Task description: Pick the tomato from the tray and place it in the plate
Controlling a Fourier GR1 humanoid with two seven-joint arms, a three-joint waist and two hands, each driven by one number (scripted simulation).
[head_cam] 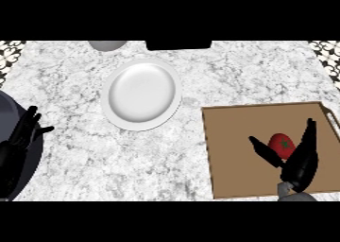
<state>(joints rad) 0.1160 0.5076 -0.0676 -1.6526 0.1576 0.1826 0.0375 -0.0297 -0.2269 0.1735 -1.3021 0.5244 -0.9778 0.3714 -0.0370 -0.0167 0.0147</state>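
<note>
From my remote seat, head view only. The tomato lay on the brown tray, right side of the marbled bench, toward the tray's middle-right. The right hand came in from the lower edge and sat over the tray, its thumb on the tomato's left and its fingers running up the tomato's right, so the fruit lay in the gap between them. Fingers looked straight, spread, not closed round it; I could not tell whether they touched the skin. The white plate sat on the bench up and left of the tray, well apart from the tomato. The left hand rested released at the left edge, fingers up.
</note>
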